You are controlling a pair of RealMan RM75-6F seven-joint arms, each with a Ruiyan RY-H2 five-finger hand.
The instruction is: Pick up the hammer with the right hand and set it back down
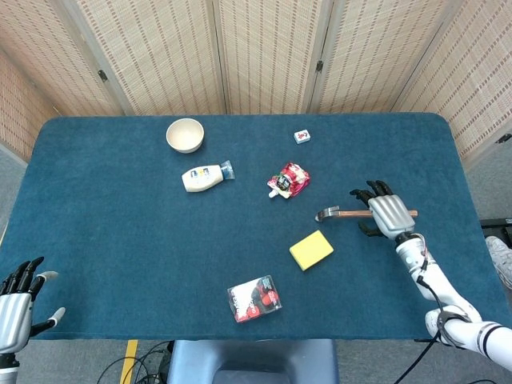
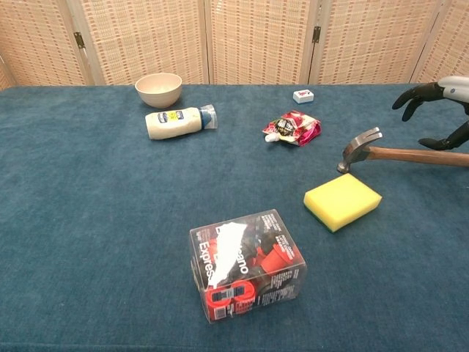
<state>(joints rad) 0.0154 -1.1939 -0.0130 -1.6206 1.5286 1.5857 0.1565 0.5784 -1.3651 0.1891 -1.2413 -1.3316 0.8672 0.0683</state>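
Head view: one hammer [image 1: 364,214] under spread, empty right hand [image 1: 388,214]; one sponge [image 1: 311,250]

Wooden-handled hammer [image 1: 352,214] flat on table [image 1: 120,224]

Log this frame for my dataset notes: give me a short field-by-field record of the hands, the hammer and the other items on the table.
right hand: above the hammer's handle, fingers spread, holding nothing
left hand: at the near left table edge, open, holding nothing
hammer: flat on the table, head toward the sponge, handle pointing right
yellow sponge: just in front of the hammer head, not touching it
clear box: nearest the chest camera
far items: bowl, white bottle lying on its side, red pouch, small white box
table: blue cloth
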